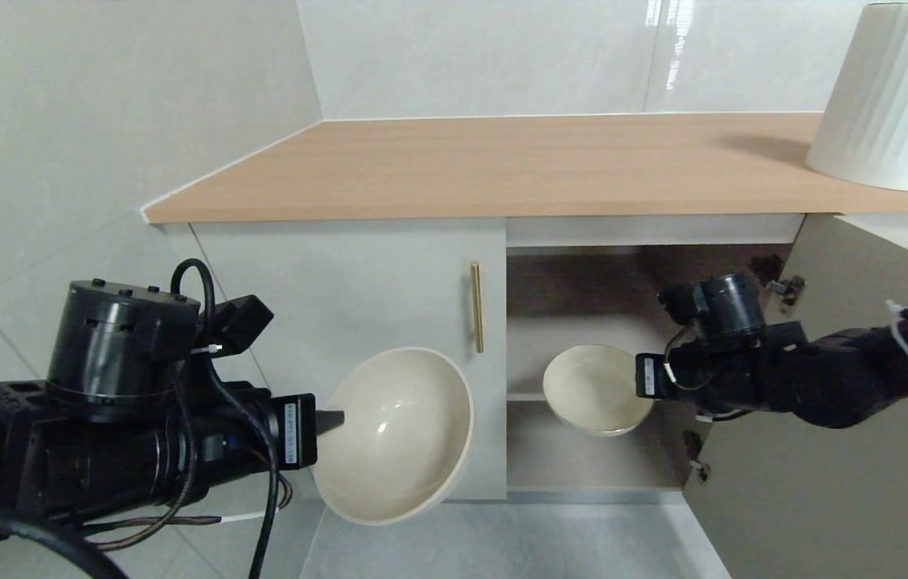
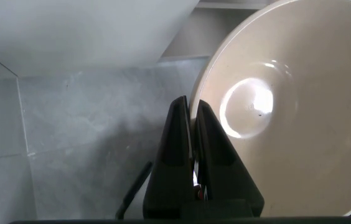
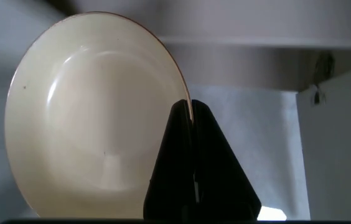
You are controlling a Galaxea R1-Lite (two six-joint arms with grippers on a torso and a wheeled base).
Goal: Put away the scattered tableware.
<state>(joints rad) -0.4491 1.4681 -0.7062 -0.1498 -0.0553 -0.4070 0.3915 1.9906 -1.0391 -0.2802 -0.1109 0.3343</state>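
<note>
Closest to the head camera, the left gripper (image 1: pixel 333 420) is pinching the larger bowl (image 1: pixel 397 434) by its rim, fingers clamped on the edge. The bowl is hanging tipped on its side before the closed cabinet door (image 1: pixel 357 322), mouth facing up toward the camera. Farther off, the right gripper (image 1: pixel 645 378) is clamping the smaller bowl (image 1: pixel 594 388) by its rim the same way, holding it at the open cabinet (image 1: pixel 582 297), about level with the shelf (image 1: pixel 526 396). Whether it is inside cannot be told. Both bowls are looking like glazed ceramic: stiff, smooth, probably slippery and breakable, so a rim pinch is likely carrying the weight off-centre. Being round, neither is showing a long axis.

From the left wrist, the fingers (image 2: pixel 178 124) are sitting one on each side of the larger bowl's (image 2: pixel 287 112) wall, above grey floor (image 2: pixel 70 124).

From the right wrist, the jaws are biting likewise on the smaller bowl (image 3: pixel 94 118), its hollow turned toward the lens.
</note>
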